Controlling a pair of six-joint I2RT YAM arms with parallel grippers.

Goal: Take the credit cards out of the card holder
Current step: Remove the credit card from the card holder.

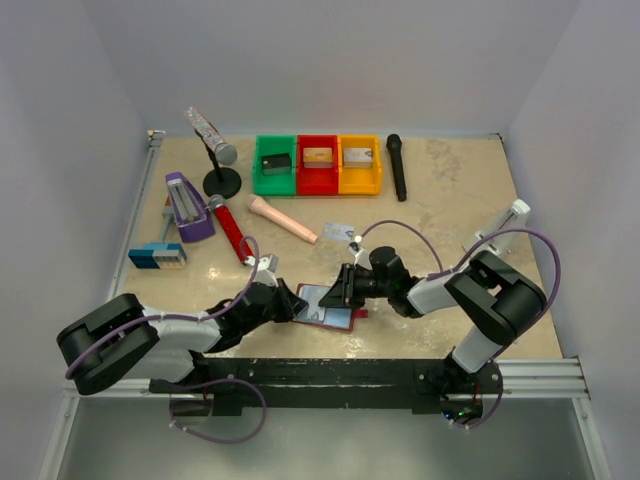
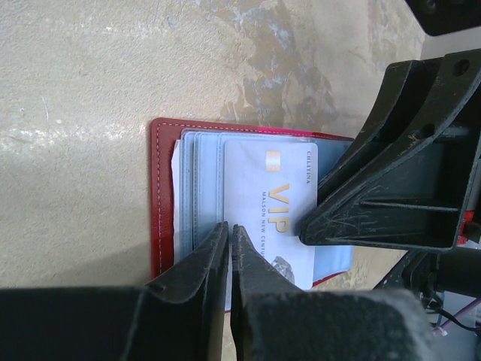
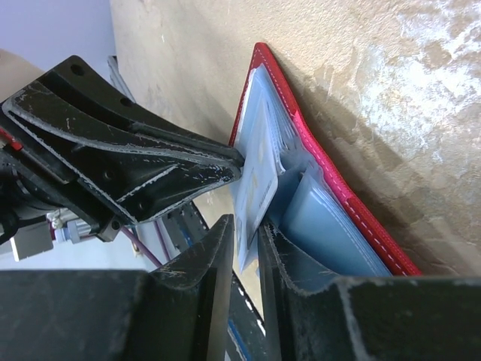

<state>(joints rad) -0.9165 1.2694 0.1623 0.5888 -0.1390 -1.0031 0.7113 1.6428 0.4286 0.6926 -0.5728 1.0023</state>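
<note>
The thin pale silver credit card [image 2: 274,210] with gold VIP letters sticks partly out of the dark red card holder [image 2: 161,195], which lies open near the front of the tan worktop [image 2: 90,75], as the right hand [image 3: 246,226] has its jaws part open around its edge, likely to pull, while the left hand [image 2: 229,229], closed on the blue pockets, keeps the holder from sliding.

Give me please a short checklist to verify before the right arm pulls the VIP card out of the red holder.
1. Right gripper shut on the VIP card: not yet, its edge sits between the part-open jaws.
2. Left gripper pressing on the card holder: ok, it rests on the pockets.
3. Card partly out of its pocket: ok.
4. Holder's cover lying on the table: ok.
5. More cards inside the pockets: cannot tell.
</note>
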